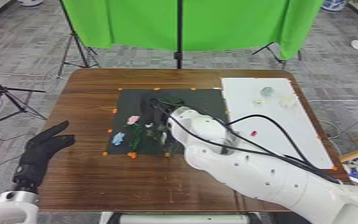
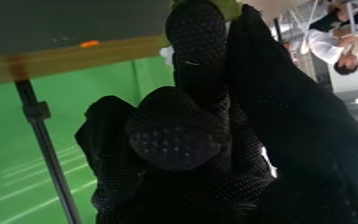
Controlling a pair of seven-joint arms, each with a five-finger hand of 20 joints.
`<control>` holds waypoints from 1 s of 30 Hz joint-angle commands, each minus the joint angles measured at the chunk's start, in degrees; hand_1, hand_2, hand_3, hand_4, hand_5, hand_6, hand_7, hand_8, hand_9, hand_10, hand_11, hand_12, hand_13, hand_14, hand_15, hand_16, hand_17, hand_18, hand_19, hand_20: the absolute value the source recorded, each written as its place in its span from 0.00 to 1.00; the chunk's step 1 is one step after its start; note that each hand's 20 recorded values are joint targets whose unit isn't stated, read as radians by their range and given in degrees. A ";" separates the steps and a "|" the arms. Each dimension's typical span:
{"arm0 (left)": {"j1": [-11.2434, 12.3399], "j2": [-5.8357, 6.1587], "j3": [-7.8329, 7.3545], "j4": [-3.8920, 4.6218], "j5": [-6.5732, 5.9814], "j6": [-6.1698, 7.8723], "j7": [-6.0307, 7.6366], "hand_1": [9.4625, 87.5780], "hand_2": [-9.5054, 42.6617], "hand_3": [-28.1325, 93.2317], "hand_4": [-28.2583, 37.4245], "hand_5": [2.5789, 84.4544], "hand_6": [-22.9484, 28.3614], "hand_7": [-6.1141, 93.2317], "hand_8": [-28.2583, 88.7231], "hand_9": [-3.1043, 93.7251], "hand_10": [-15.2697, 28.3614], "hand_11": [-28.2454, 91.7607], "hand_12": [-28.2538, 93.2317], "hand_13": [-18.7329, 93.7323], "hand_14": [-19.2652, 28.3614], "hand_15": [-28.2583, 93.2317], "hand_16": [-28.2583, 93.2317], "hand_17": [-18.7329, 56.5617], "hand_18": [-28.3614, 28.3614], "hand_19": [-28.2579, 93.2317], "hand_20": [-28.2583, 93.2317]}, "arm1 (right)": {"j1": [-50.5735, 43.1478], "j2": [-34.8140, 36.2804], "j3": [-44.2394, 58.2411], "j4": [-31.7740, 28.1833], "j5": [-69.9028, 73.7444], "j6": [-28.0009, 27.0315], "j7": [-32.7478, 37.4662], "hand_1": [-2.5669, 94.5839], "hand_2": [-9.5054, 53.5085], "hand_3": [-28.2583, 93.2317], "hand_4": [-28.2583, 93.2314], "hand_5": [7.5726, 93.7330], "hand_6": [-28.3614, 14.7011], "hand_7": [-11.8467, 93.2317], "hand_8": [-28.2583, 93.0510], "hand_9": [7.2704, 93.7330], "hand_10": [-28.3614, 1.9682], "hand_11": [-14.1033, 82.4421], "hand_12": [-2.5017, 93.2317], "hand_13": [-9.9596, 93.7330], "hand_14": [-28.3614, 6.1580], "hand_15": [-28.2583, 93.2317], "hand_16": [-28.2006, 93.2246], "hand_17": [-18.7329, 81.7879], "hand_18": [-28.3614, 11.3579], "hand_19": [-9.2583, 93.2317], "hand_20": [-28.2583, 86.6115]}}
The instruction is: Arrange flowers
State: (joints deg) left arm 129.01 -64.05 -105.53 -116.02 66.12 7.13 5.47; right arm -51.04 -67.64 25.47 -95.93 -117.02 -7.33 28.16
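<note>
My right hand is low over the black mat, its dark glove blending into the mat. In the right wrist view, my right hand has its fingers curled and pinches a yellow-green piece of a flower at the fingertips; a small white bit shows beside them. A pink flower and a blue flower lie on the mat's left part, with green stems beside them. My left hand is at the table's left edge, open and relaxed.
A white board covers the table's right side, bearing a pale green flower, a pale yellow one and a small red piece. Orange marks edge the mat. Black cables loop along my right arm.
</note>
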 commanded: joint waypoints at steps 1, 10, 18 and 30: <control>0.35 -0.32 -0.01 0.34 0.23 -0.78 -0.33 0.32 0.33 0.81 0.35 0.46 0.51 0.17 0.18 0.52 0.68 0.42 0.33 0.51 0.80 0.43 0.22 0.33 0.79 0.39 0.37 | 0.11 -0.68 -1.37 1.08 -0.93 -1.36 -0.33 0.58 0.00 0.71 0.10 0.79 0.65 0.37 0.32 0.92 0.64 0.38 0.46 0.95 0.75 0.74 0.54 0.77 0.30 1.00 0.73; 0.00 -0.31 0.14 0.59 0.16 -0.91 -0.07 0.32 0.33 0.81 0.35 0.46 0.51 0.17 0.18 0.52 0.68 0.42 0.33 0.51 0.80 0.43 0.22 0.32 0.79 0.39 0.37 | 1.02 -0.32 -2.13 1.63 -2.89 -0.25 -0.68 0.55 0.00 0.71 0.11 0.78 0.65 0.34 0.32 0.90 0.61 0.44 0.39 0.95 0.74 0.73 0.54 0.76 0.29 1.00 0.73; 0.07 -0.37 0.05 0.56 0.15 -0.96 -0.05 0.32 0.33 0.81 0.35 0.46 0.51 0.16 0.18 0.52 0.68 0.42 0.33 0.51 0.80 0.43 0.22 0.32 0.79 0.39 0.37 | 1.93 0.30 -3.05 2.57 -6.13 0.66 -0.62 0.49 0.00 0.74 0.10 0.75 0.67 0.31 0.31 0.88 0.59 0.49 0.32 0.94 0.73 0.73 0.54 0.76 0.29 1.00 0.73; 0.34 -0.39 -0.14 0.28 0.27 -0.90 -0.16 0.32 0.33 0.81 0.35 0.46 0.51 0.16 0.19 0.52 0.68 0.42 0.33 0.51 0.80 0.43 0.22 0.32 0.79 0.39 0.37 | 2.27 2.52 0.92 0.37 -5.23 2.73 0.23 0.48 0.00 0.75 0.10 0.74 0.67 0.31 0.30 0.86 0.57 0.49 0.32 0.93 0.71 0.74 0.54 0.74 0.28 1.00 0.72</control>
State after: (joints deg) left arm 128.78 -64.14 -105.57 -115.80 66.12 6.79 5.65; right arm -49.73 -67.17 22.86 -93.34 -122.32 -6.56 27.65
